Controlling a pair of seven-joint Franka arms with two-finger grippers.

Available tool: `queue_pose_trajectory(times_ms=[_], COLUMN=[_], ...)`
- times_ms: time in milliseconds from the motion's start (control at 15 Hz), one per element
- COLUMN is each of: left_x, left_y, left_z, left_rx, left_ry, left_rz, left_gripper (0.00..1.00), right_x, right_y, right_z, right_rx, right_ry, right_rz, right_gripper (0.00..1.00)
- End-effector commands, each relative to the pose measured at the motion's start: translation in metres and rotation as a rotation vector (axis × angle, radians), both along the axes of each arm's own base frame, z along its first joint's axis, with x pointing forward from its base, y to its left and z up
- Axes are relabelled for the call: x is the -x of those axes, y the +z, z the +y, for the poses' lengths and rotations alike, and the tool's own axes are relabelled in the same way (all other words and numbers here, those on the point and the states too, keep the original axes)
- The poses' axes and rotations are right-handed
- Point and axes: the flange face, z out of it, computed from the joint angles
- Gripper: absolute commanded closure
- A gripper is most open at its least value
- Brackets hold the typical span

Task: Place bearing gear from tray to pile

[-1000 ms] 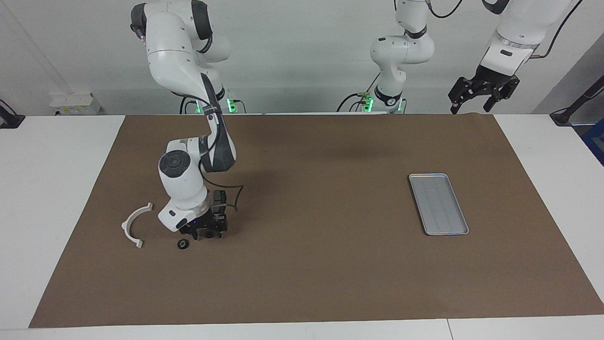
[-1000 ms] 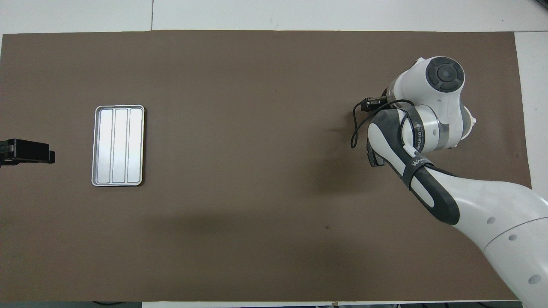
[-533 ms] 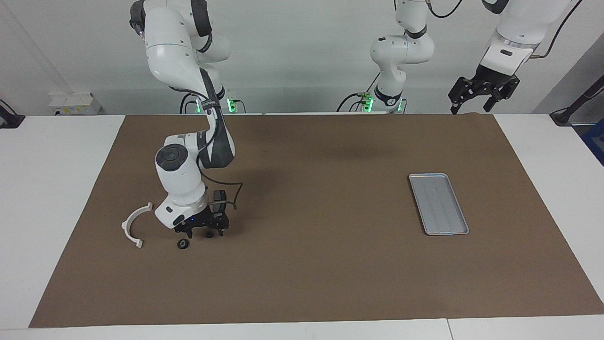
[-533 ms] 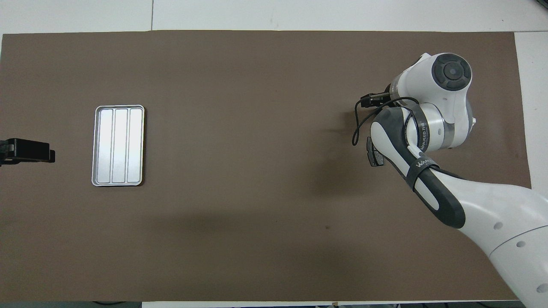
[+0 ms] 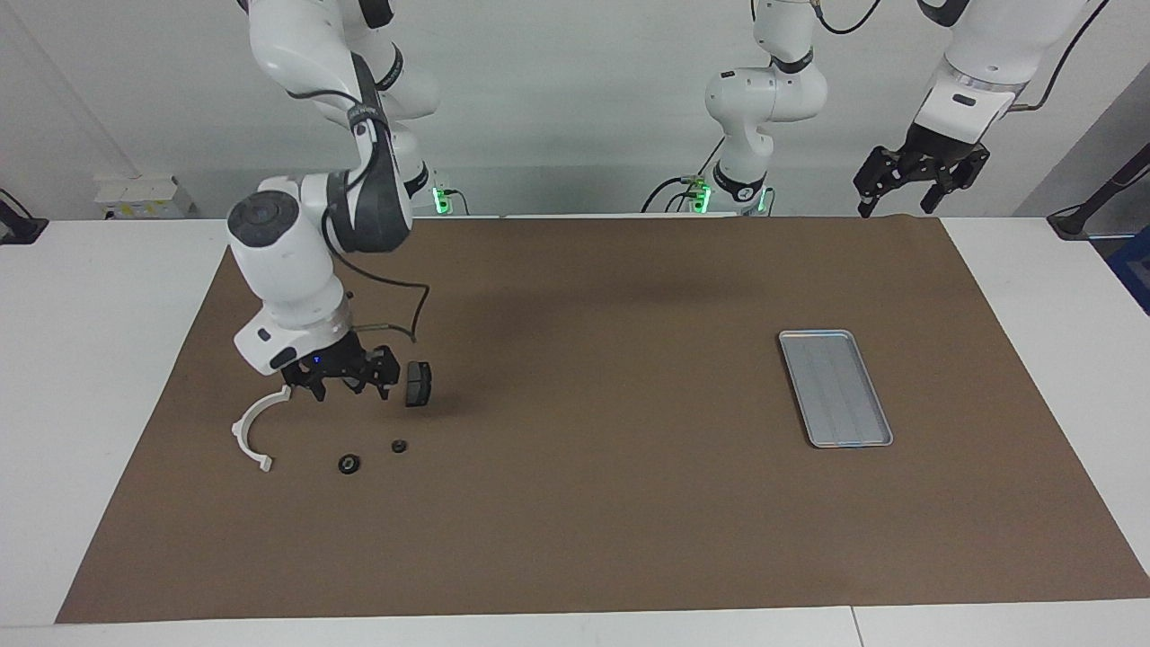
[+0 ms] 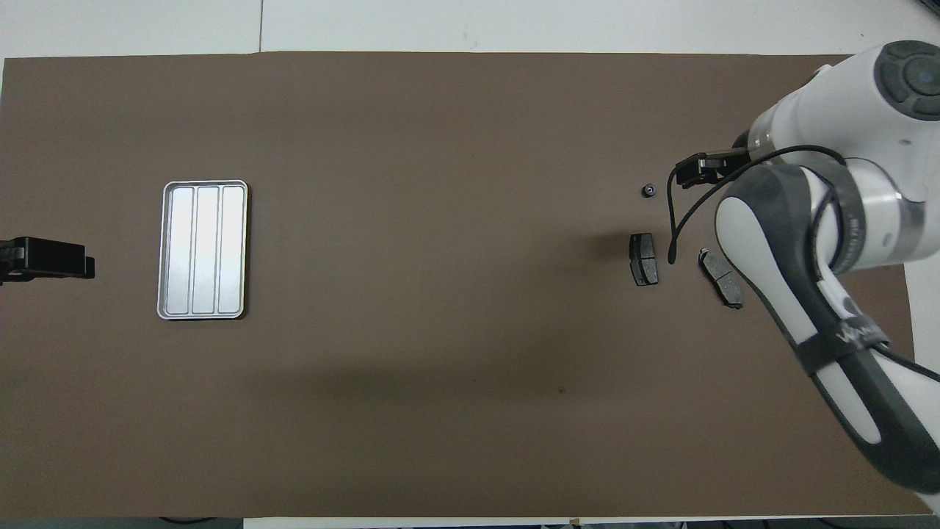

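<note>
Bearing gear (image 5: 399,446) looks light, stiff and small — best pinched across its rim. It is a dark little ring, lying on the mat near the white arc (image 5: 254,426). Above the pile, the right gripper (image 5: 343,385) hangs wide and empty; the left gripper (image 5: 907,186) waits, wide — tray (image 5: 834,386) is bare.

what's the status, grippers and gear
Right gripper open, empty, raised over the pile. Left gripper open, waiting. Bearing gear on the mat beside the pile; tray empty. Nothing obstructing.
</note>
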Motion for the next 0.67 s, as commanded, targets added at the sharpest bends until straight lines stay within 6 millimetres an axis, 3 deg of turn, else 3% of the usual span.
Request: queue_pose_trajectory(times_ms=[0, 133, 267, 467, 600], left_x=[0.004, 0.004, 0.005, 0.005, 0.005], left_y=[0.002, 0.003, 0.003, 0.003, 0.003], left_z=[-0.002, -0.002, -0.002, -0.002, -0.002], left_rx=[0.014, 0.013, 0.013, 0.013, 0.013], left_ry=[-0.012, -0.012, -0.010, -0.012, -0.012], left_rz=[-0.012, -0.015, -0.015, -0.015, -0.015], left_gripper=[0.00, 0.00, 0.00, 0.00, 0.00], right_x=[0.058, 0.092, 0.119, 0.140, 0.142], right_y=[0.079, 0.121, 0.151, 0.177, 0.178], right_z=[-0.006, -0.013, -0.015, -0.015, -0.018], right_rx=[-0.009, -0.007, -0.002, 0.007, 0.009], right_ry=[0.005, -0.003, -0.007, -0.013, -0.020], right_rz=[0.031, 0.050, 0.066, 0.124, 0.150], right_gripper=[0.00, 0.00, 0.00, 0.00, 0.00])
